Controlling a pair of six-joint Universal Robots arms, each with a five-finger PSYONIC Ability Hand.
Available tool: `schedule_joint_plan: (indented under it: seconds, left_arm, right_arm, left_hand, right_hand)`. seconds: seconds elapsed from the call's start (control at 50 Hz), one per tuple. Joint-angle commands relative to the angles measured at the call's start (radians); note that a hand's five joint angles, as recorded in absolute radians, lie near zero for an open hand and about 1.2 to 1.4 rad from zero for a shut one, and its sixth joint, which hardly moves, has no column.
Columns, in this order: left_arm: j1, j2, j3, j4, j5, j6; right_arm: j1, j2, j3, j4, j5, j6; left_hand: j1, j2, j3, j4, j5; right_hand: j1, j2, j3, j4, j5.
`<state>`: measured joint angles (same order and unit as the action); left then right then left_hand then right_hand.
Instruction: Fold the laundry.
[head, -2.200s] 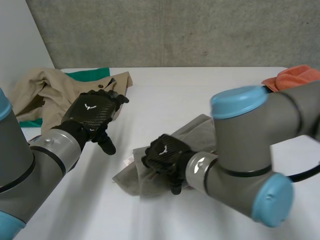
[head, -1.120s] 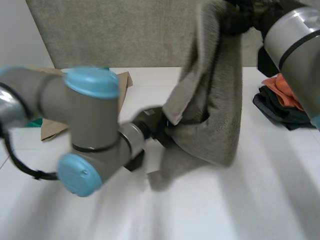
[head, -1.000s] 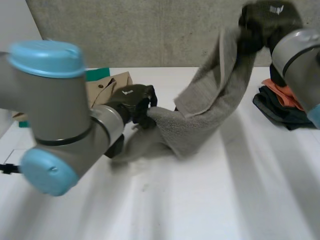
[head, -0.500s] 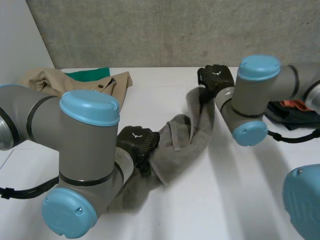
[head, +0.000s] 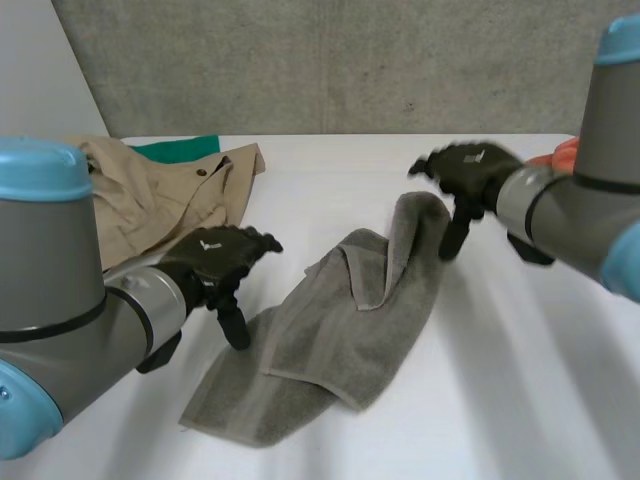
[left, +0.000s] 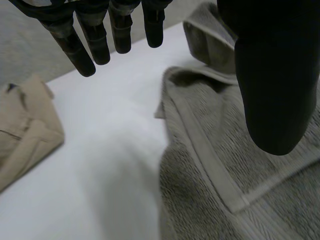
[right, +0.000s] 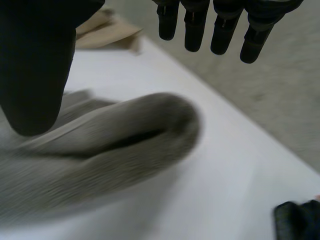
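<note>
arms (head: 70, 290) grey, light-blue caps (head: 40, 165) | left hand (head: 215, 250) black, white mark | right hand (head: 470, 170) same

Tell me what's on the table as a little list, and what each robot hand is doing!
laundry: grey towel, rumpled and partly folded over itself, lying on the white table
left hand: open, holding nothing, by the towel's near left edge
right hand: open, holding nothing, by the towel's far end
other clothes: beige garment on a green cloth at the far left; orange cloth at the far right
folding: not finished
</note>
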<state>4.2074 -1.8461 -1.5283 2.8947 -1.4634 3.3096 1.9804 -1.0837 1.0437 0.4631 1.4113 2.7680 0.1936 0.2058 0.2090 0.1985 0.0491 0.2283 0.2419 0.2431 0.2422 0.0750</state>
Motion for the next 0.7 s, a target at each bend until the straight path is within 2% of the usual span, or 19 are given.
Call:
schedule_joint_plan:
  seconds: [0.02,0.12,0.3,0.42,0.44,0.48,0.52,0.54,0.7]
  left_arm:
    - [-0.046,-0.064,-0.032,0.051,0.078,0.097]
    - [-0.119,-0.126,-0.024,0.093,0.077,0.13]
    - [-0.219,-0.278,0.06,0.164,-0.031,0.198]
    - [-0.265,-0.34,0.112,0.195,-0.06,0.237]
    - [-0.271,-0.347,0.117,0.198,-0.063,0.24]
    - [-0.285,-0.361,0.134,0.21,-0.074,0.246]
    - [-0.29,-0.364,0.143,0.222,-0.084,0.246]
    - [-0.291,-0.363,0.148,0.238,-0.101,0.245]
    - [-0.299,-0.213,0.166,0.258,-0.184,0.229]
  right_arm:
    - [0.021,-0.076,0.263,-0.052,0.001,-0.074]
    - [0.018,-0.102,0.389,-0.144,0.026,-0.05]
    - [-0.02,-0.17,0.579,-0.329,0.024,-0.01]
    - [-0.032,-0.17,0.627,-0.388,0.023,0.01]
    - [-0.034,-0.168,0.63,-0.391,0.023,0.01]
    - [-0.034,-0.165,0.638,-0.394,0.029,0.012]
    - [-0.037,-0.162,0.639,-0.396,0.031,0.015]
    - [-0.041,-0.162,0.644,-0.399,0.031,0.013]
    - [-0.091,-0.17,0.639,-0.413,0.037,0.044]
  left_hand:
    - [0.011,-0.001,-0.005,0.006,-0.019]
    - [0.102,0.09,0.086,0.097,0.072]
    - [0.219,0.207,0.204,0.215,0.189]
    - [0.313,0.301,0.298,0.308,0.283]
    - [0.348,0.336,0.333,0.343,0.318]
    - [0.568,0.556,0.552,0.563,0.538]
    - [0.913,0.901,0.898,0.908,0.883]
    - [1.2,1.188,1.184,1.195,1.17]
    - [1.203,1.19,1.187,1.198,1.173]
  right_hand:
    - [0.102,0.088,0.087,0.088,0.081]
    - [0.163,0.15,0.149,0.15,0.142]
    - [0.328,0.314,0.313,0.314,0.306]
    - [0.346,0.332,0.331,0.332,0.324]
    - [0.346,0.332,0.331,0.332,0.324]
    - [0.346,0.332,0.331,0.332,0.324]
    - [0.343,0.329,0.328,0.329,0.321]
    - [0.337,0.323,0.322,0.323,0.316]
    - [0.105,0.091,0.09,0.091,0.084]
